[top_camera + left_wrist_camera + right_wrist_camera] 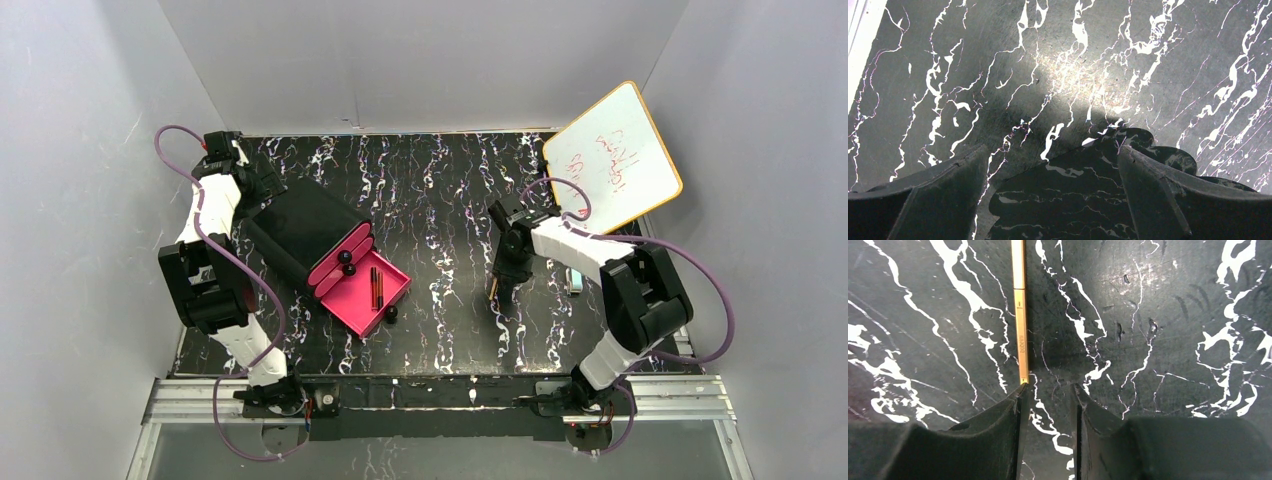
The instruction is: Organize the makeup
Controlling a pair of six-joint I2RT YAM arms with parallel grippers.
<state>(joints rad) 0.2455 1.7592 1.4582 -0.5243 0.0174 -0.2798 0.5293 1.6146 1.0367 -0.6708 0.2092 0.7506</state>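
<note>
A thin tan stick [1020,315] lies on the black marbled table. Its near end touches the tip of the left finger [1015,410] of my right gripper [1048,387], outside the gap. That gripper [497,292] is open with nothing between its jaws and points down at mid-table. Dark and red pencils [376,287] lie in an open pink drawer [350,300]. My left gripper [268,195] is wide open and empty over the back of the black box [300,225], whose glossy top [1073,200] shows between its jaws [1053,150]. The other makeup items are out of view.
The black box has pink drawers with black knobs [346,257]. An orange-rimmed whiteboard [612,158] leans at the back right. A small white object [575,280] lies beside the right arm. Grey walls enclose the table on three sides.
</note>
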